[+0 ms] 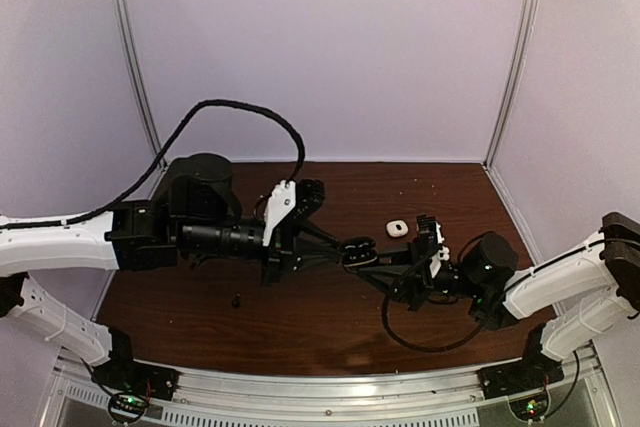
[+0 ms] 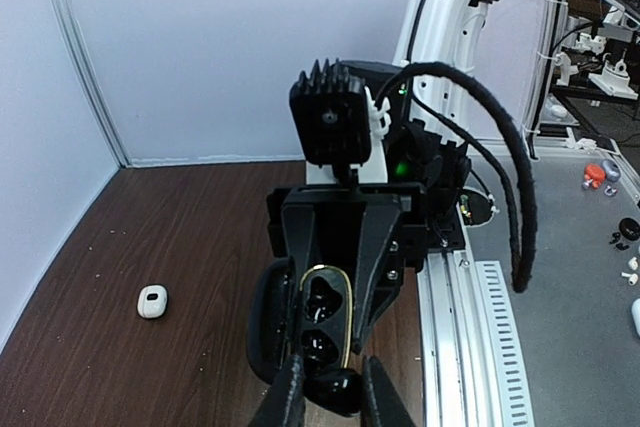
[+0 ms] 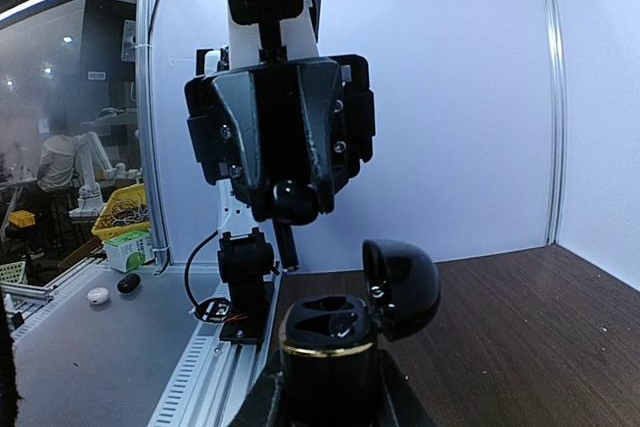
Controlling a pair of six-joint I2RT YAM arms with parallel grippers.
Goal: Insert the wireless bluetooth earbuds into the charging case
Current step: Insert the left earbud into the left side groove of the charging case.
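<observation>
The black charging case (image 3: pixel 330 347), gold-rimmed, stands between the fingers of my right gripper (image 3: pixel 330 392), which is shut on its body. Its lid (image 3: pixel 402 287) hangs open to the right, and two dark wells show in its top. My left gripper (image 2: pixel 335 399) is shut on a glossy black earbud (image 2: pixel 342 387), held just in front of the case's (image 2: pixel 325 319) open face and apart from it. In the right wrist view that earbud (image 3: pixel 293 202) hangs above the case. From the top camera, both grippers meet mid-table around the case (image 1: pixel 358 248).
A small white pebble-like case (image 1: pixel 397 228) lies on the brown table behind the grippers, also seen in the left wrist view (image 2: pixel 152 301). A tiny black object (image 1: pixel 237 299) lies on the table at front left. Pale walls enclose three sides.
</observation>
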